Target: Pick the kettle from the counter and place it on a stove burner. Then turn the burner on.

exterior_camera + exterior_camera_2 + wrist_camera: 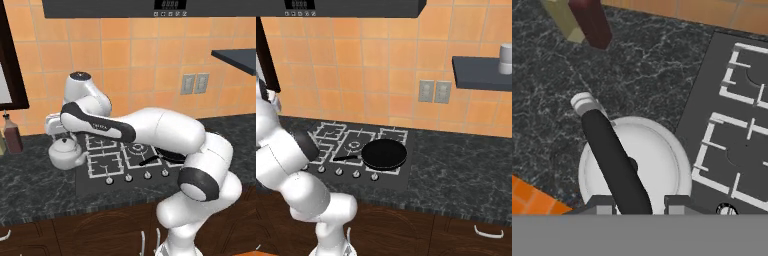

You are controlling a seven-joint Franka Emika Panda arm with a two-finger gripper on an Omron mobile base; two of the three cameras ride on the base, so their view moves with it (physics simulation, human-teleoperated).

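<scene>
Jaws narrow, clamped on the handle of the kettle (pixel 637 165), which sits at the counter (pixel 552 100) edge of the cooktop (pixel 742 125). Carry it level and clear the grate — set it square on the front-left stove burner (pixel 106 164).

Glossy white rounded arm (pixel 165 127), dark joint bands

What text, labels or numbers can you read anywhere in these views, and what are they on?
Nothing can be read for certain.
Range hood display: digits and a row of small symbols below, too blurred to read.
Robot arm's dark forearm band: small pale lettering, too small to read.
Stove knobs: no legible markings.
Kettle, dark brown bottle: no labels visible.
</scene>
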